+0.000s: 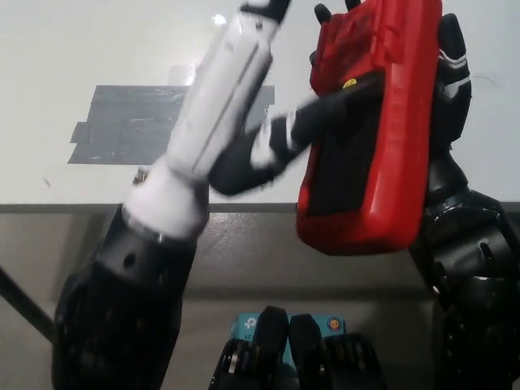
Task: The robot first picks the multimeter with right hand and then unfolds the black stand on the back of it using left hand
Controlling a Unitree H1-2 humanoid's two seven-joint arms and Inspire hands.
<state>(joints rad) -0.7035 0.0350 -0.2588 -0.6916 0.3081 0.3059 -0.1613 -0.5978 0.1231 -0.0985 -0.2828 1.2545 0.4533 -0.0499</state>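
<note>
Step in hand: folding in the black stand (337, 114) on the back of the red multimeter (370, 130). The right hand (447, 97) grips the multimeter from behind, holding it upright above the table's (81, 49) near edge, back face toward the camera. The left hand (236, 122) reaches in with a dark finger touching the stand; it is not clamped on anything.

To do it well:
1. Keep the right-hand grip firm.
2. Press the stand's free edge.
3. Push inward steadily, toward the casing.

The casing is bright red with a black inset back panel.
</note>
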